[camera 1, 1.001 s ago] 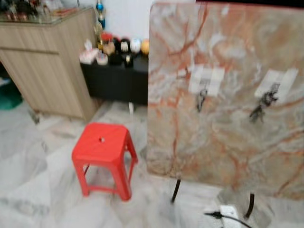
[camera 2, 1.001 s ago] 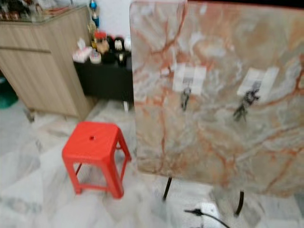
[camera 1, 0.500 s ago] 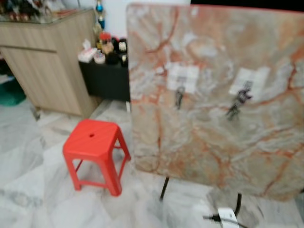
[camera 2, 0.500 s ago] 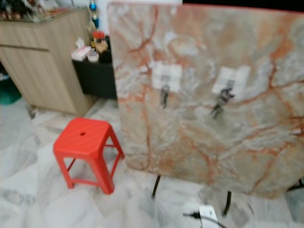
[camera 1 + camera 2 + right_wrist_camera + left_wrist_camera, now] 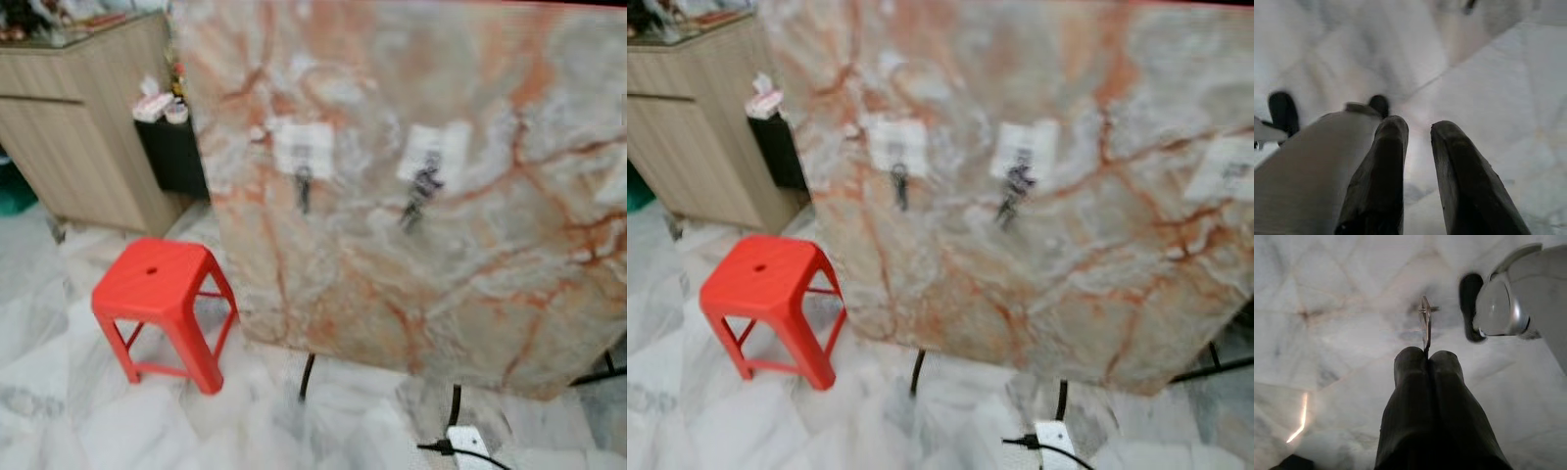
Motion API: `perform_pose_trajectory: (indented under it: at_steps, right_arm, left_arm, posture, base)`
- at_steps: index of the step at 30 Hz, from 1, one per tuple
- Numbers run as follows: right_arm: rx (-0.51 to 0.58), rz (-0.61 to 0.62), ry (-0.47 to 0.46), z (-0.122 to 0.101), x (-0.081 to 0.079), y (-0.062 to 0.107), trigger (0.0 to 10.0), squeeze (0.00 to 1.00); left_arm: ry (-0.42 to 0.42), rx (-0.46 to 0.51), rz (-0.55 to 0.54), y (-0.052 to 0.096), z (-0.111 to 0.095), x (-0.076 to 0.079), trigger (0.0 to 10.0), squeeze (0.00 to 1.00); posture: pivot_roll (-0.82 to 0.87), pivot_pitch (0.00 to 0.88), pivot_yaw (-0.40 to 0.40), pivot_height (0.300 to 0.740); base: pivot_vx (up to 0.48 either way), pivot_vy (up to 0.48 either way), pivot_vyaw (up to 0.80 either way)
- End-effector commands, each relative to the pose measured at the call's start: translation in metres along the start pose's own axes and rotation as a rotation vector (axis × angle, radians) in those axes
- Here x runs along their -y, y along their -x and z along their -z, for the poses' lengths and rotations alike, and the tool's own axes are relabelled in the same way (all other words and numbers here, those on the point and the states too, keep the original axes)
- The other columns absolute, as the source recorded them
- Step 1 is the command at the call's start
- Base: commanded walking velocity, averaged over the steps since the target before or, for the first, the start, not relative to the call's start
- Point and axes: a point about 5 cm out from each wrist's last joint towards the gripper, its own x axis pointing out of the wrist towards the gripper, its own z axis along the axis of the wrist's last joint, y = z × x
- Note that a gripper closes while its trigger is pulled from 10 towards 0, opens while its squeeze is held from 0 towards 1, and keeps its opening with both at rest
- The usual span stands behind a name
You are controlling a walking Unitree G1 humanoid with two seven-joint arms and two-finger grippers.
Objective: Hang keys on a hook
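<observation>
Keys point(image 5: 1424, 323) stick out just past the tip of the left end effector point(image 5: 1427, 363), pinched by a thin edge between closed fingers, high over the floor. Such a slight hold could slip while walking toward the hooks point(image 5: 303, 160) on the marble board point(image 5: 470, 274). Right end effector point(image 5: 1418, 129) hangs parted, empty.

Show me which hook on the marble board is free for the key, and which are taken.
On the marble board, the far right hook patch looks bare, though blur leaves it uncertain. The two patches left of it are crowded: left keys and middle keys hang there. The left gripper pinches a key over the floor.
</observation>
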Motion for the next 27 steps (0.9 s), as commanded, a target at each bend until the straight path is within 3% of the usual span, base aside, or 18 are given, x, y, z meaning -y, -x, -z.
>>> perform_pose_trajectory:
  at_steps: [1,27]
  right_arm:
    - [0.025,-0.014,-0.001,-0.0079,-0.0069,-0.0004,10.0,0.00]
    - [0.019,-0.001,-0.001,-0.0087,-0.0078,-0.0006,10.0,0.00]
  left_arm:
    - [-0.013,-0.013,-0.011,0.0007,0.0046,-0.0052,10.0,0.00]
    - [-0.013,-0.007,-0.011,0.0007,0.0031,-0.0062,10.0,0.00]
  posture:
    - [-0.04,0.000,0.007,0.740]
    - [-0.04,0.000,0.013,0.740]
  base:
    - [0.000,-0.322,0.00]
    - [0.000,-0.323,0.00]
